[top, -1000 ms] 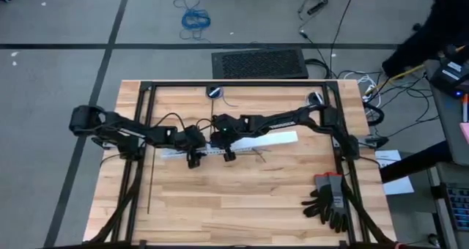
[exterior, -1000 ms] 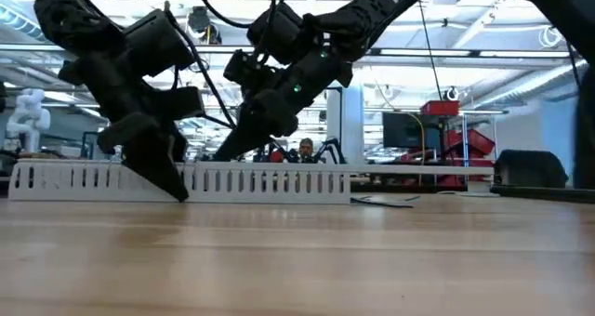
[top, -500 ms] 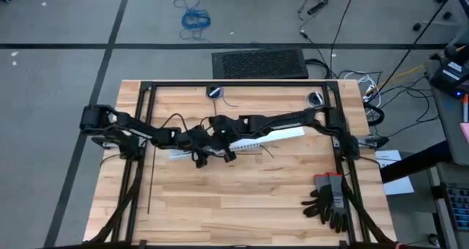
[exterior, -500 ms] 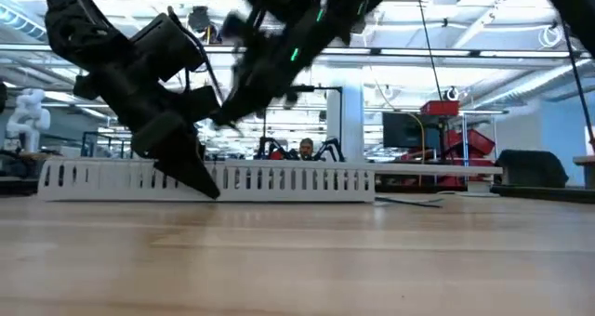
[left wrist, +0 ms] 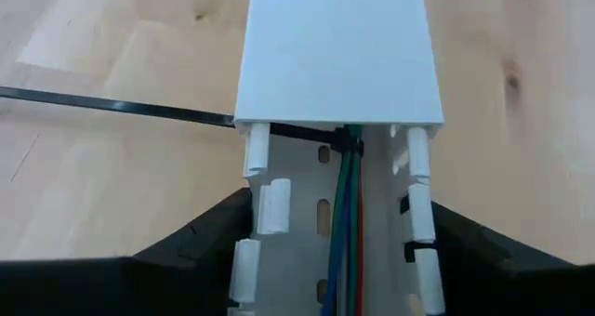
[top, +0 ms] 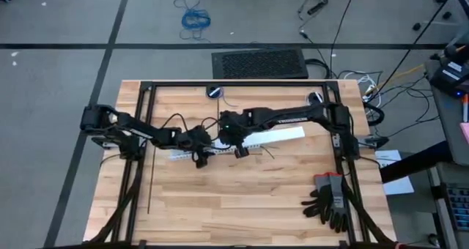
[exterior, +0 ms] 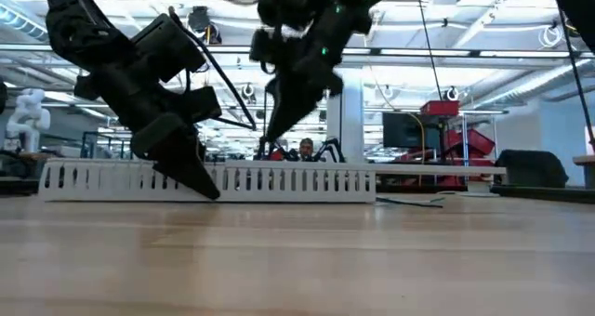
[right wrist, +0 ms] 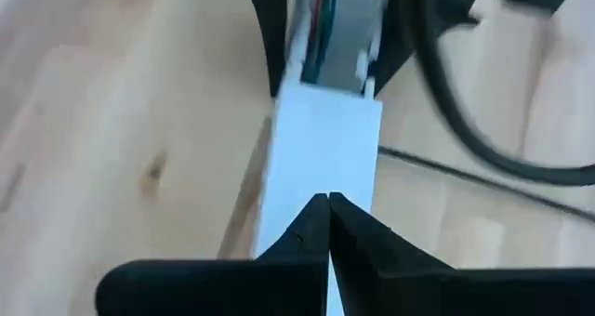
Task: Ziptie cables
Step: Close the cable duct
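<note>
A white slotted duct (top: 220,149) lies on the wooden table, and a plain white cover (left wrist: 335,46) caps its right part. The cables (left wrist: 342,237), blue, green and red, run along inside the duct. A black ziptie (left wrist: 112,105) crosses them at the cover's edge, its tail lying on the table. Another ziptie (top: 149,183) lies near the left frame bar. My left gripper (top: 198,158) is shut on the duct's open part. My right gripper (right wrist: 327,204) is shut, pointing down just above the cover (right wrist: 321,158). My left gripper pinches the duct across its width, one finger (left wrist: 209,237) on each slotted side wall (left wrist: 265,209), close to the cover's edge. It slants down from the table's left. The duct rests flat on the table. My right gripper's shut tips are over the cover; I cannot tell whether they touch it.
A black metal frame (top: 234,84) borders the table on the far, left and right sides. Black gloves (top: 330,201) lie at the near right. Two small round objects (top: 213,92) (top: 315,99) sit at the far edge. Bare wood lies toward the near edge.
My left gripper has slid the duct a little toward the table's right edge, its right end swinging slightly toward the far edge. My right gripper has risen and gone right along the duct, and now points down over the cover.
</note>
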Available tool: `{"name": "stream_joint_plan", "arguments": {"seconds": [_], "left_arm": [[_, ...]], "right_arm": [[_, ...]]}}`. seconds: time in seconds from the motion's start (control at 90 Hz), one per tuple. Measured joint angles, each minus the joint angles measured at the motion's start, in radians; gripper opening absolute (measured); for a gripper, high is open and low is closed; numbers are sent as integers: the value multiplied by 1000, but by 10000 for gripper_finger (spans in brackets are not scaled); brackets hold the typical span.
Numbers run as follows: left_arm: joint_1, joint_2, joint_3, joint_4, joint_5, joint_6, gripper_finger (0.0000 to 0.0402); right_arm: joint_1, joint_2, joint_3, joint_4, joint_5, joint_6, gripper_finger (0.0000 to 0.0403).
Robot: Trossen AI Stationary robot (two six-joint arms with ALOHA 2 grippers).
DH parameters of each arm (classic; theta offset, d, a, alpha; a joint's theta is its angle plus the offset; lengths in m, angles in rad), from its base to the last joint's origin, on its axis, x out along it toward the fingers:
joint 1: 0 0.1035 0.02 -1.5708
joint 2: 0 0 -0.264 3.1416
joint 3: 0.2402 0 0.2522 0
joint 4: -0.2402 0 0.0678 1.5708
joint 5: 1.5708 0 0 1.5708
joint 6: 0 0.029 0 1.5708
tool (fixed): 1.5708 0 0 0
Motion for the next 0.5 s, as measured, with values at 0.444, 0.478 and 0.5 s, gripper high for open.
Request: {"name": "stream_joint_plan", "arguments": {"seconds": [0.444,0.478,0.5], "left_arm": [[-1,2,-4,32,-16,8,240],[0,2,-3,34,-11,8,240],[0,3,-2,33,-9,8,240]], "right_arm": [[8,102,3,213,-102,21,0],[6,102,2,213,-108,22,0],[5,103,2,213,-110,22,0]]}}
